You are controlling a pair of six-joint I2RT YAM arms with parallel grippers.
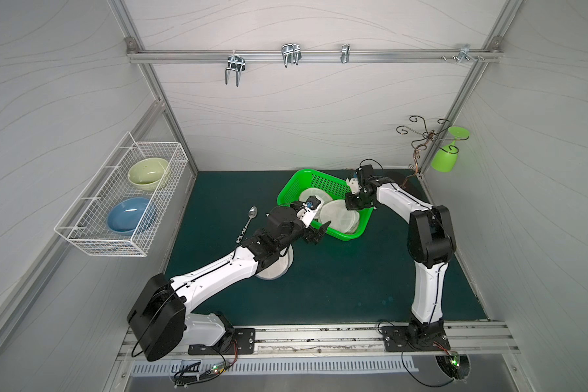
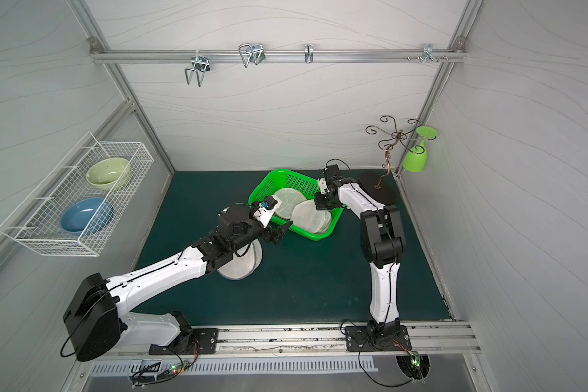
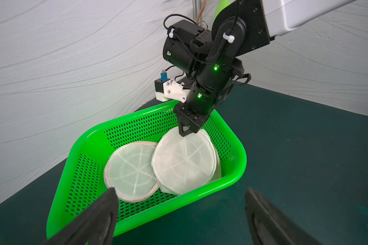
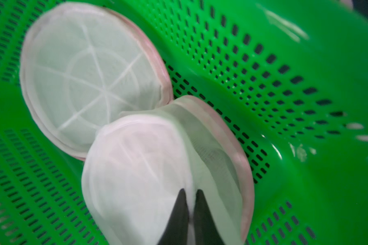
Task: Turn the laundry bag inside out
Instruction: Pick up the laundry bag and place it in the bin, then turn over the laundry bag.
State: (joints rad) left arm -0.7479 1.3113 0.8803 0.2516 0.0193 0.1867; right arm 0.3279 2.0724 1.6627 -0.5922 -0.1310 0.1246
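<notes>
Two round white mesh laundry bags lie in a green perforated basket (image 1: 348,237) (image 3: 232,180) at the back of the mat. My right gripper (image 1: 348,205) (image 3: 186,132) (image 4: 189,195) reaches down into the basket, shut on the rim fabric of the nearer laundry bag (image 1: 338,215) (image 2: 311,215) (image 3: 183,163) (image 4: 136,161). That bag is partly lifted and folded. The other bag (image 1: 311,197) (image 3: 132,171) (image 4: 83,70) lies flat beside it. My left gripper (image 1: 319,232) (image 2: 283,232) (image 3: 180,191) stands open at the basket's front edge, holding nothing.
A further round mesh bag (image 1: 275,268) (image 2: 241,268) lies on the mat, partly under my left arm. A spoon (image 1: 250,217) lies left of the basket. A wire wall basket (image 1: 82,234) holds two bowls. A green glass (image 1: 445,159) hangs on a rack at back right.
</notes>
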